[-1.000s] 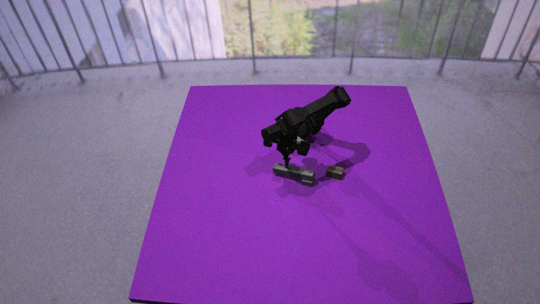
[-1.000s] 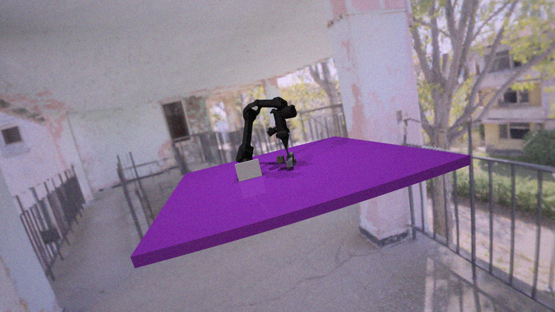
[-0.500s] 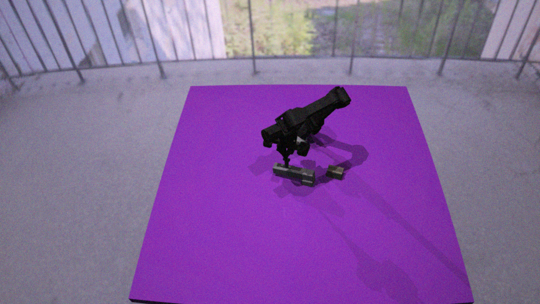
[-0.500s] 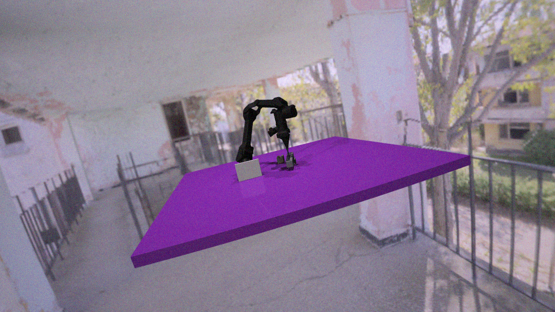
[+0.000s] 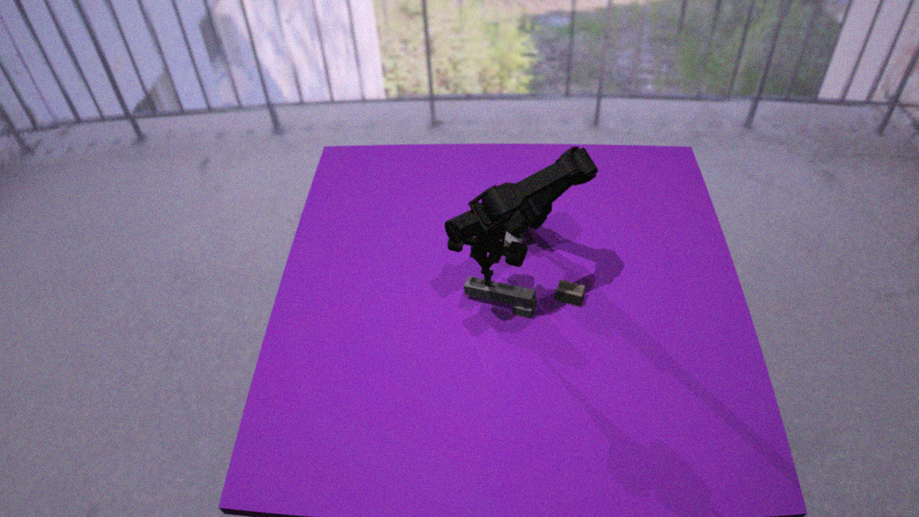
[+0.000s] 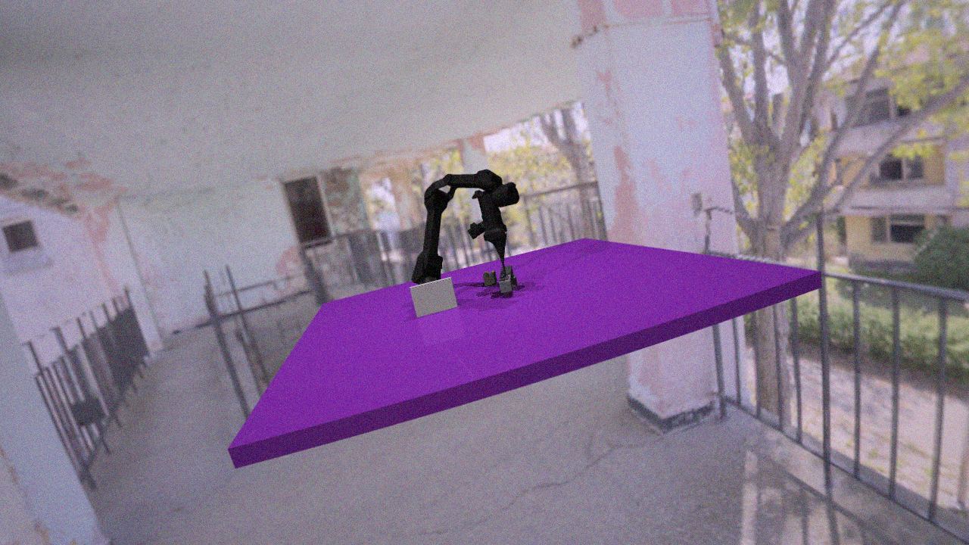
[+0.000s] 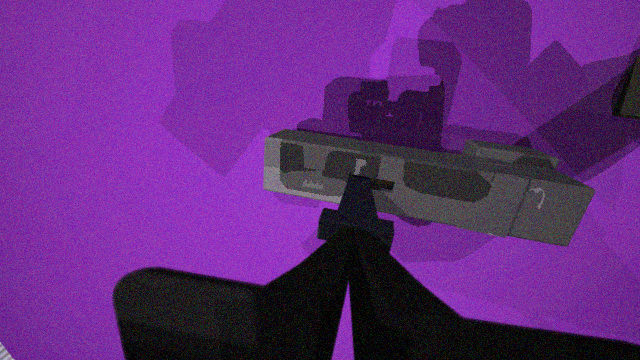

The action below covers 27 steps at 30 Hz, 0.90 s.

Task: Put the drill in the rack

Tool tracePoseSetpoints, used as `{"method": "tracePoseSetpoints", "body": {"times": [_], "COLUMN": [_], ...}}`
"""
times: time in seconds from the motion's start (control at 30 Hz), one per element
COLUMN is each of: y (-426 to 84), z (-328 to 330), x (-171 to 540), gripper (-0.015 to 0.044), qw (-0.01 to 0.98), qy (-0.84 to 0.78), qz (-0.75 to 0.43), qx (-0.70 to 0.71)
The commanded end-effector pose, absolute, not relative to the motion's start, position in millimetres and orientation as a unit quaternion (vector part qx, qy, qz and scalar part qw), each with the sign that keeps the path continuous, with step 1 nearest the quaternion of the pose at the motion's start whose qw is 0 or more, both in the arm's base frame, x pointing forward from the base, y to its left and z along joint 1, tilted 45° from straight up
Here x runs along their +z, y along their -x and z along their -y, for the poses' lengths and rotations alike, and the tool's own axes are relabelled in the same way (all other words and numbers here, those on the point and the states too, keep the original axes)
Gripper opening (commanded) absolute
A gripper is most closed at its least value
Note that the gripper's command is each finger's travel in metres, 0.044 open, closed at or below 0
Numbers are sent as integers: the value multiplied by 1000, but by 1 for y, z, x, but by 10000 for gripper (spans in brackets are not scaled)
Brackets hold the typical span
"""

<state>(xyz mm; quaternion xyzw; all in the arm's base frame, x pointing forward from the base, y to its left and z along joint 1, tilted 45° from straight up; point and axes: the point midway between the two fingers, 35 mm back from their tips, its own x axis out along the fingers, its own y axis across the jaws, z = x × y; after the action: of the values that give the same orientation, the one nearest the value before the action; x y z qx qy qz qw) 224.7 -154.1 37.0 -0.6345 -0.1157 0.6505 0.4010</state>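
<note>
Near side, exterior view: purple counter point(image 5: 385, 398) point(image 6: 406, 365) point(image 7: 75, 150), its thick edge foremost. A pale rectangular panel point(image 6: 434, 297) stands upright on it.

Beyond lies a long grey block point(image 5: 501, 294) point(image 6: 506, 283) point(image 7: 445, 185), a short step projecting from one side near an end. End effector point(image 5: 487, 281) point(image 6: 503, 264) point(image 7: 352, 238) closed, nothing gripped, fingertips pointing down at the block's top; contact cannot be confirmed. A small dark brown bar point(image 7: 385, 184) shows beside the tips.

A small brownish block point(image 5: 569, 293) point(image 6: 489, 278) point(image 7: 631, 95) sits apart from the long one. Drill, key and rack cannot be told apart by shape; the drill's place is uncertain. Black arm point(image 5: 533, 189) point(image 6: 432, 223) arches over. Farther off: a peeling pillar point(image 6: 664, 135), then a tree point(image 6: 772, 175).
</note>
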Motion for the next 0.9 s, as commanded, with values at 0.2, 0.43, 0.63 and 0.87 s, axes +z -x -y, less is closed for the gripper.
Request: {"method": "tracePoseSetpoints", "body": {"times": [0.2, 0.43, 0.63, 0.87], "y": [-219, -219, -219, -219], "z": [141, 138, 137, 135], "x": [29, 27, 26, 24], "gripper": [0, 0, 0, 0], "qw": [405, 405, 405, 405], "qy": [621, 621, 621, 621], "qz": [123, 123, 123, 123], "qx": [660, 660, 660, 660]}}
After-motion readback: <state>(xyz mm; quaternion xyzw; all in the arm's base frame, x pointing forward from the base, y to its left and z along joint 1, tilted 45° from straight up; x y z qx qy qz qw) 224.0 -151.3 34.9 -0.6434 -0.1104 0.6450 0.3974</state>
